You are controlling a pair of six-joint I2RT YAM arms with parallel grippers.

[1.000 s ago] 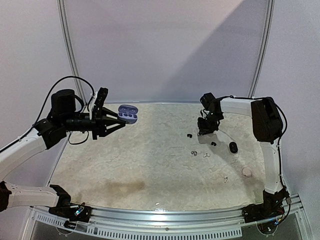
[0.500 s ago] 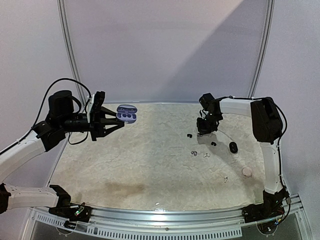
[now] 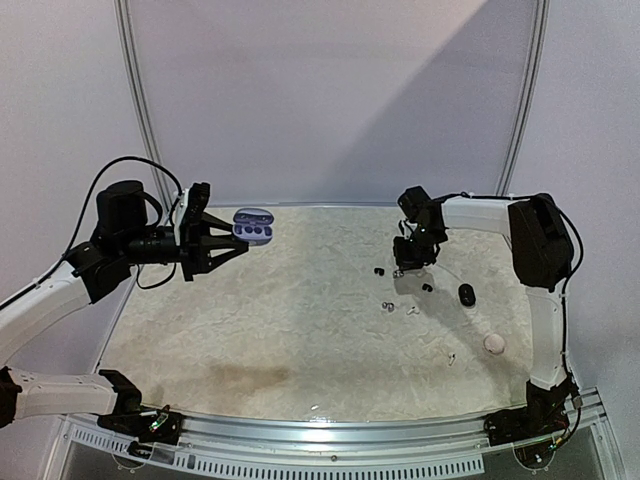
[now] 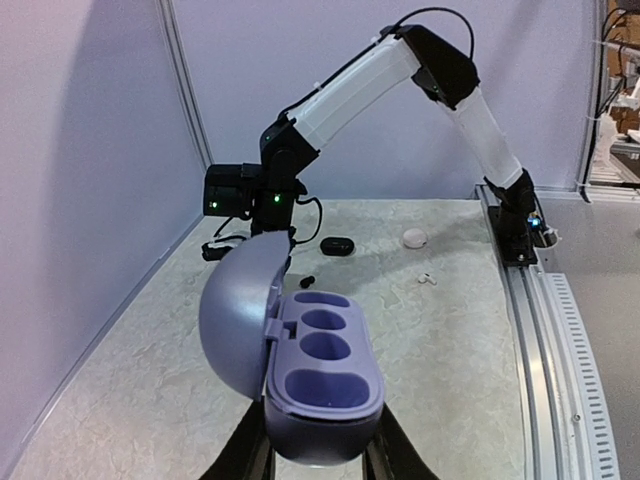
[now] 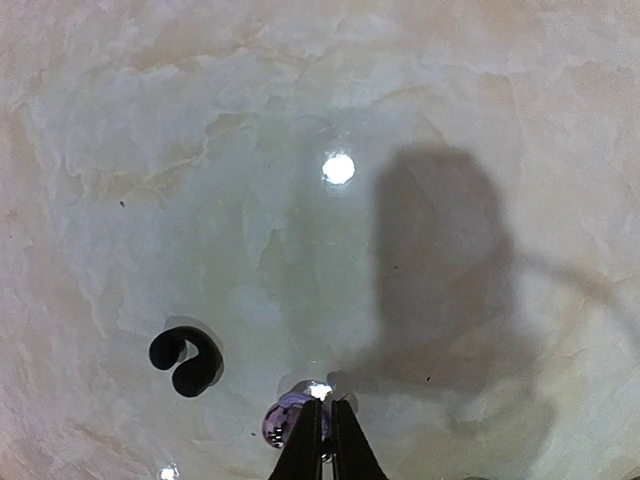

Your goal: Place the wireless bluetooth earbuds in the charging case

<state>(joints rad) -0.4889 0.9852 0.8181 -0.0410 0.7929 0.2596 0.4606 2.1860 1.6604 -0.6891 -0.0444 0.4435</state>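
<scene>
My left gripper (image 3: 222,240) is shut on the base of an open purple charging case (image 3: 253,226) and holds it in the air over the table's far left. The lid (image 4: 238,308) stands up at the left, and the case's wells (image 4: 322,345) are empty. My right gripper (image 3: 404,266) is low over the table at the far right. Its fingers (image 5: 322,425) are shut just beside a shiny silvery-purple earbud (image 5: 280,418) at table level. A black earbud (image 5: 185,361) lies just left of it. More tiny earbuds lie nearby: black (image 3: 427,287), silvery (image 3: 388,306), white (image 3: 412,310).
A black closed case (image 3: 466,294) and a pale pink closed case (image 3: 494,344) lie on the right side of the marbled table (image 3: 300,330). Another white earbud (image 3: 451,357) lies near the front right. Curved rails bound the table's near side.
My left arm has stayed nearly still with the open case. My right gripper has stayed low over the earbuds, shifting only a little.
</scene>
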